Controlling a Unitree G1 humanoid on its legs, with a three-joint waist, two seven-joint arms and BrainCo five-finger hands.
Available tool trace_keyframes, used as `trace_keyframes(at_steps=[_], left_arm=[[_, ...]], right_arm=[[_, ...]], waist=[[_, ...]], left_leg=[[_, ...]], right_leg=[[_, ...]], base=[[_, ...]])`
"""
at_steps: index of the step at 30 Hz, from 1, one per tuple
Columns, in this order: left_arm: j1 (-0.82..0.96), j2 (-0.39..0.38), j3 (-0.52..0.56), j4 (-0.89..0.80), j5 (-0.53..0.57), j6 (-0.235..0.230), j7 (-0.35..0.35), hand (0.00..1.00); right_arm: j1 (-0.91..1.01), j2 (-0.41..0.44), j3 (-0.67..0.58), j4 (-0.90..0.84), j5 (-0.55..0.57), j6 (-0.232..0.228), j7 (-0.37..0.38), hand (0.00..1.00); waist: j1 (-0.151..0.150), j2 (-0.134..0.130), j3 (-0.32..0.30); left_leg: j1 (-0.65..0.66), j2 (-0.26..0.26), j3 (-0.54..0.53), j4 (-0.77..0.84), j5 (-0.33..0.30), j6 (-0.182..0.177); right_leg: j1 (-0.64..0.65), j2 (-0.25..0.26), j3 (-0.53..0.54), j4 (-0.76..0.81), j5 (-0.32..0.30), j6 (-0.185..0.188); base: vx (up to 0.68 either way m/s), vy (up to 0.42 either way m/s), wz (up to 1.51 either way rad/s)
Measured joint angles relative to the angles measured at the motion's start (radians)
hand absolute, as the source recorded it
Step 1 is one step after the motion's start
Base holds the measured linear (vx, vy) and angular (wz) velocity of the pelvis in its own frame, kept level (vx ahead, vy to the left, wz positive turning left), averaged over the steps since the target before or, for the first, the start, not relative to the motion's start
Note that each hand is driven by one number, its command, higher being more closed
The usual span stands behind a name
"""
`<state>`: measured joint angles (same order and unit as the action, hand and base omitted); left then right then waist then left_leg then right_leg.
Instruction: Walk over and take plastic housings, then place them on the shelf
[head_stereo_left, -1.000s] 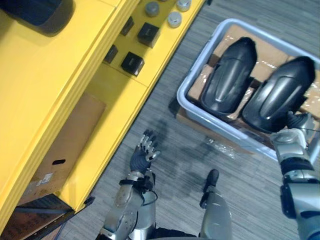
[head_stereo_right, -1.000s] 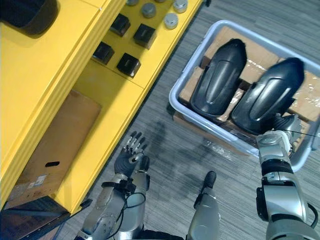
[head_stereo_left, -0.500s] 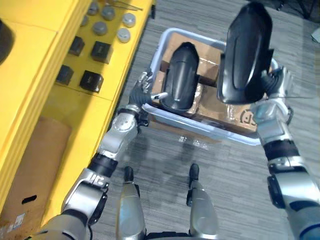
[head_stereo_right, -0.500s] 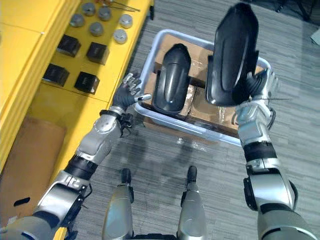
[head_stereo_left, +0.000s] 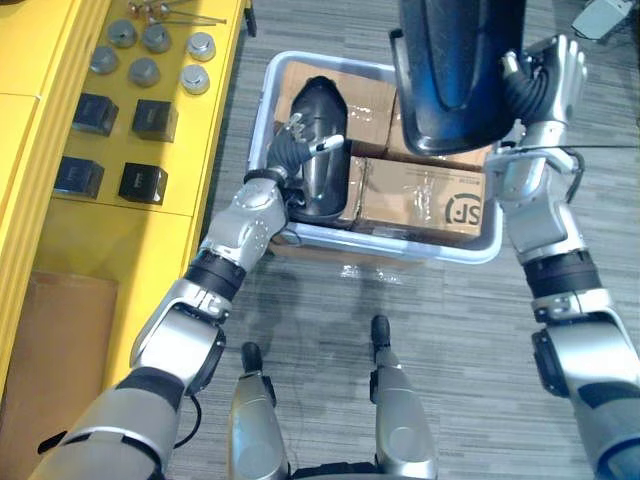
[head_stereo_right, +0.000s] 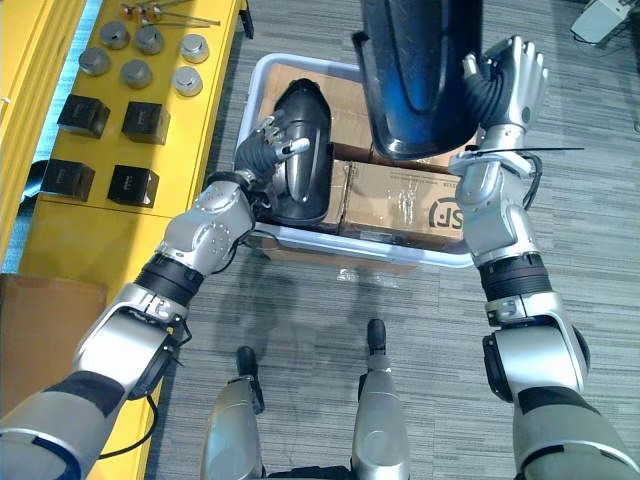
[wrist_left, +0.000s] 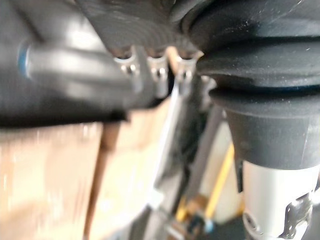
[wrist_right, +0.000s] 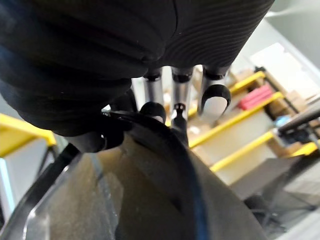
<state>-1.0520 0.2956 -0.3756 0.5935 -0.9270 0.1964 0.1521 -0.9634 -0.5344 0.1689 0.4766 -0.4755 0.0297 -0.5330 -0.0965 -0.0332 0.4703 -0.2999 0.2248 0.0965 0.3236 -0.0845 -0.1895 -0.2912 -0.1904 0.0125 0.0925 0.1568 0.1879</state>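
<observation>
My right hand (head_stereo_left: 542, 88) is shut on a large black plastic housing (head_stereo_left: 455, 65) and holds it high above the bin, close to the head camera. In the right wrist view its fingers (wrist_right: 212, 97) curl over the housing's rim (wrist_right: 150, 190). A second black housing (head_stereo_left: 320, 190) lies on cardboard boxes at the left end of the grey bin (head_stereo_left: 385, 243). My left hand (head_stereo_left: 290, 155) rests on that housing's left side, its thumb across the top and its fingers spread at the edge. The left wrist view shows those fingers (wrist_left: 157, 72) against the dark shell (wrist_left: 50, 75).
The yellow shelf (head_stereo_left: 195, 160) runs along the left of the bin, bearing black blocks (head_stereo_left: 142, 182) and silver round caps (head_stereo_left: 196, 78). Taped cardboard boxes (head_stereo_left: 425, 198) fill the bin's floor. A brown cardboard sheet (head_stereo_left: 50, 330) lies on the shelf's lower level. Grey carpet lies in front of the bin.
The camera has shifted. My right hand has raised its housing higher and nearer. My left hand has moved from the bin's rim onto the second housing.
</observation>
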Motion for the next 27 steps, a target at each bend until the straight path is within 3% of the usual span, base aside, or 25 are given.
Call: trace_keyframes(at_steps=[4, 8, 11, 17, 18, 20, 23, 27], left_arm=[[0.0, -0.062, -0.053, 0.0, -0.108, 0.001, -0.037, 0.0], [-0.001, -0.104, -0.072, -0.001, -0.147, -0.022, -0.056, 0.0], [0.0, -0.109, -0.084, 0.001, -0.155, -0.039, -0.045, 0.0], [0.0, -0.107, -0.079, 0.0, -0.164, -0.13, 0.04, 0.0], [0.0, -0.109, -0.078, -0.003, -0.163, -0.164, 0.064, 1.0], [0.0, -0.118, -0.057, -0.007, -0.162, -0.252, 0.155, 1.0], [0.0, -0.135, -0.003, -0.013, -0.161, -0.333, 0.254, 1.0], [0.0, -0.146, 0.066, -0.044, -0.165, -0.423, 0.299, 1.0]], right_arm=[[0.0, 0.032, 0.044, -0.003, -0.012, -0.028, 0.008, 1.0], [0.002, 0.068, 0.104, -0.001, -0.03, -0.045, 0.016, 1.0], [0.001, 0.073, 0.102, 0.006, -0.03, -0.063, 0.015, 1.0], [0.006, 0.077, 0.144, 0.015, -0.03, -0.099, 0.008, 1.0], [0.01, 0.082, 0.147, 0.015, -0.03, -0.106, 0.008, 1.0], [0.034, 0.114, 0.146, 0.013, -0.028, -0.116, 0.003, 1.0], [0.072, 0.134, 0.146, -0.013, -0.028, -0.116, -0.012, 1.0], [0.146, 0.148, 0.161, -0.037, -0.028, -0.115, -0.012, 1.0]], waist=[[-0.013, 0.0, 0.0], [-0.026, 0.0, 0.0], [-0.025, 0.0, 0.0], [-0.024, 0.001, 0.0], [-0.024, 0.001, 0.0], [-0.022, 0.002, -0.001], [-0.017, 0.003, -0.002], [-0.007, 0.003, -0.002]], left_leg=[[0.018, 0.001, 0.016, -0.002, -0.002, -0.002], [0.021, 0.002, 0.021, -0.002, -0.004, -0.002], [0.021, 0.002, 0.021, -0.002, -0.004, -0.002], [0.023, 0.002, 0.018, -0.003, -0.004, -0.002], [0.026, 0.002, 0.018, -0.005, -0.004, -0.002], [0.037, 0.001, 0.019, -0.011, -0.004, -0.002], [0.037, 0.001, 0.019, -0.013, -0.004, -0.002], [0.039, 0.001, 0.019, -0.018, -0.003, -0.002]], right_leg=[[0.015, 0.001, 0.015, -0.02, 0.009, 0.002], [0.015, 0.001, 0.018, -0.022, 0.011, 0.001], [0.015, 0.001, 0.018, -0.023, 0.011, 0.001], [0.03, 0.001, 0.015, -0.046, 0.023, 0.002], [0.038, 0.001, 0.014, -0.057, 0.028, 0.002], [0.05, 0.001, 0.013, -0.066, 0.03, 0.002], [0.05, 0.001, 0.013, -0.066, 0.03, 0.002], [0.05, 0.001, 0.012, -0.067, 0.029, 0.002]], base=[[0.01, 0.018, -0.09], [0.0, 0.012, -0.04], [0.0, 0.0, 0.0], [0.0, 0.0, 0.0], [0.0, 0.0, 0.0], [0.0, 0.0, 0.0], [0.0, 0.0, 0.0], [0.0, 0.0, 0.0]])
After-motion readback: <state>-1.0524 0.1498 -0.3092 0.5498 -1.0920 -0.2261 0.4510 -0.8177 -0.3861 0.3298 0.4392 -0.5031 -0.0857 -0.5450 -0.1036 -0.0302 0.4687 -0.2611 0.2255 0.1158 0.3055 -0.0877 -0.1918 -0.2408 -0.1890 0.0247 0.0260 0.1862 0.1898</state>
